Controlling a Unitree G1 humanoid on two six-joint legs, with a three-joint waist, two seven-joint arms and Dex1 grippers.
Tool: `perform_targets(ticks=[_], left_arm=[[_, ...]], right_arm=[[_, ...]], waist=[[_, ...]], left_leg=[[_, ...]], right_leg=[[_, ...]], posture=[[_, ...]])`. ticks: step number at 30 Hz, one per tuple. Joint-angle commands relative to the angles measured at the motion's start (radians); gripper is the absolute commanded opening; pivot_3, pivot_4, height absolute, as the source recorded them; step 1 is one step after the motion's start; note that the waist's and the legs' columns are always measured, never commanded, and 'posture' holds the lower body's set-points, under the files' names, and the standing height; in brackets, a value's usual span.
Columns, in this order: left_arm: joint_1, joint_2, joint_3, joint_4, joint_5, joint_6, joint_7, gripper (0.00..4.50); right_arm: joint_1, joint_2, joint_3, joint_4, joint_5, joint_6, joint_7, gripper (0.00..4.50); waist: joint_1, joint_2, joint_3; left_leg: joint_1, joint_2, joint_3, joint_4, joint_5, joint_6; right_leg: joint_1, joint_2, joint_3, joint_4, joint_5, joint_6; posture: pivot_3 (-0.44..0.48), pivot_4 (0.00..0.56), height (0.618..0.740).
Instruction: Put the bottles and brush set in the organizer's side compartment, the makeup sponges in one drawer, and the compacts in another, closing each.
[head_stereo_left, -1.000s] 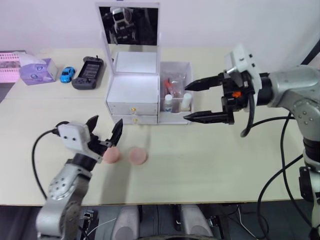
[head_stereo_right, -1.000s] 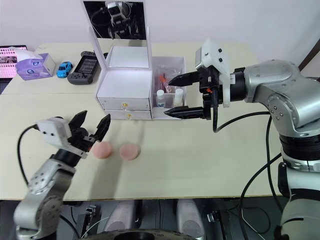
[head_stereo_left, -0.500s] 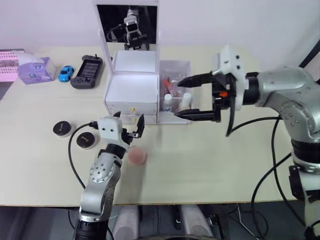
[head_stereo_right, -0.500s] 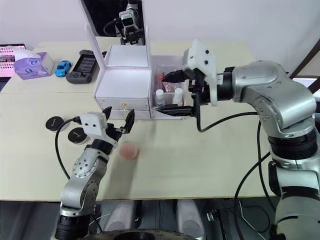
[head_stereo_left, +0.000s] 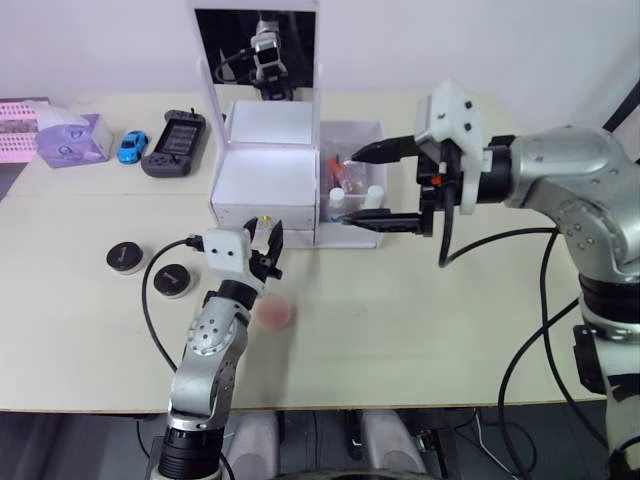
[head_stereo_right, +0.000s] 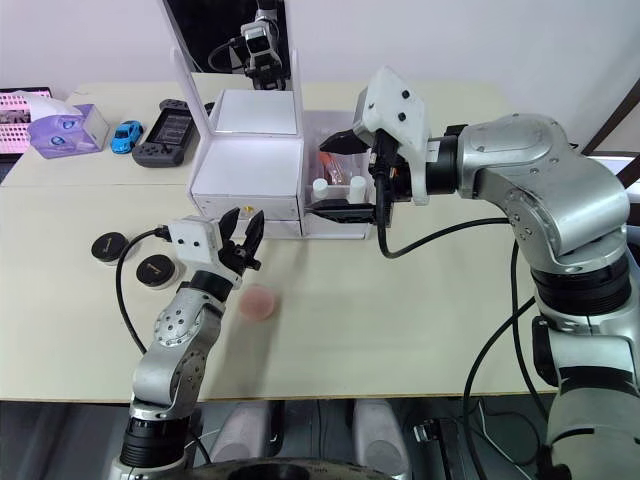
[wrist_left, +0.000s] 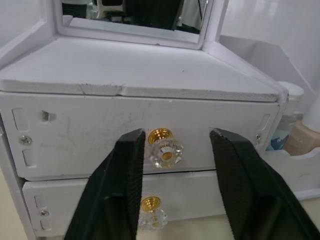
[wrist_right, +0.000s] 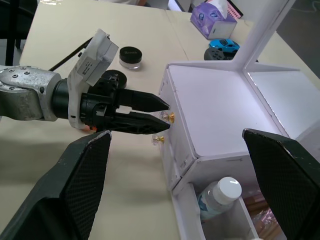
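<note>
The white organizer (head_stereo_left: 262, 182) stands mid-table with both drawers shut. My left gripper (head_stereo_left: 266, 240) is open at the drawer fronts. Its fingers (wrist_left: 125, 170) straddle the upper gold knob (wrist_left: 162, 147) without pinching it, and the lower knob (wrist_left: 150, 207) is just beneath. One pink makeup sponge (head_stereo_left: 275, 313) lies in front of the organizer, beside my left arm. Two black compacts (head_stereo_left: 124, 257) (head_stereo_left: 172, 279) rest further left. The side compartment (head_stereo_left: 350, 232) holds the bottles (head_stereo_left: 338, 203) and the brush set (head_stereo_left: 345, 168). My right gripper (head_stereo_left: 349, 187) hovers open at that compartment, holding nothing.
At the back left sit a lilac tissue box (head_stereo_left: 72, 139), a small blue toy car (head_stereo_left: 132, 147) and a dark handheld game console (head_stereo_left: 177, 145). A cable (head_stereo_left: 150, 320) loops from my left wrist over the table. The organizer's mirror (head_stereo_left: 258, 45) stands upright.
My left gripper has travelled from over the sponges at the front left up to the upper drawer knob. My right gripper has shifted left, closer over the side compartment.
</note>
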Motion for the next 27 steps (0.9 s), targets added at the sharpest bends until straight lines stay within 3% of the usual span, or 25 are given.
perform_targets(ticks=[1,8,11,13,14,20,27], left_arm=[[-0.019,0.006,-0.003,-0.019,0.011,-0.016,-0.004,2.15],[-0.013,0.0,0.002,-0.017,0.012,-0.003,0.007,2.15],[-0.014,-0.003,0.005,-0.014,0.01,-0.003,0.007,1.37],[-0.014,-0.006,0.002,-0.004,0.007,-0.009,0.003,0.38],[-0.012,-0.01,0.003,0.005,0.007,-0.011,0.005,0.3],[0.009,-0.005,0.001,-0.012,-0.001,-0.008,-0.013,0.3],[0.144,0.076,0.007,-0.192,-0.047,0.073,-0.07,0.3]], right_arm=[[-0.035,-0.004,-0.02,-0.016,-0.002,-0.013,0.001,4.5],[-0.018,-0.012,-0.013,-0.023,-0.024,-0.037,0.002,4.5],[-0.016,-0.01,-0.003,-0.022,-0.039,-0.049,0.004,4.5],[-0.019,-0.008,-0.003,-0.021,-0.044,-0.056,0.006,4.5],[-0.02,-0.007,-0.003,-0.022,-0.046,-0.059,0.007,4.5],[-0.022,0.001,-0.002,-0.016,-0.055,-0.075,0.012,4.5],[0.005,0.023,0.004,-0.004,-0.064,-0.114,0.019,4.5]], waist=[[0.0,0.0,0.0],[0.0,0.0,0.0],[0.0,0.0,0.0],[0.0,0.0,0.0],[0.0,0.0,0.0],[0.0,0.0,0.0],[-0.003,0.0,0.0]], left_leg=[[0.0,0.0,0.0,0.0,0.0,0.0],[0.0,0.0,0.0,0.0,0.0,0.0],[0.0,0.0,0.0,0.0,0.0,0.0],[0.0,0.0,0.0,0.0,0.0,0.0],[0.0,0.0,0.0,0.0,0.0,0.0],[0.0,0.0,0.0,0.001,0.0,0.0],[0.0,0.0,0.0,-0.002,0.0,0.0]], right_leg=[[0.0,0.0,0.0,0.0,0.0,0.0],[0.0,0.0,0.0,0.0,0.0,0.0],[0.0,0.0,0.0,0.0,0.0,0.0],[0.0,0.0,0.0,0.0,0.0,0.0],[0.0,0.0,0.0,0.0,0.0,0.0],[0.0,0.0,0.0,0.0,0.0,0.0],[-0.001,0.0,0.0,0.0,0.0,0.0]], posture=[[0.0,0.15,0.74],[0.0,0.15,0.74],[0.0,0.15,0.74],[0.0,0.15,0.74],[0.0,0.15,0.74],[0.0,0.15,0.74],[0.0,0.15,0.74]])
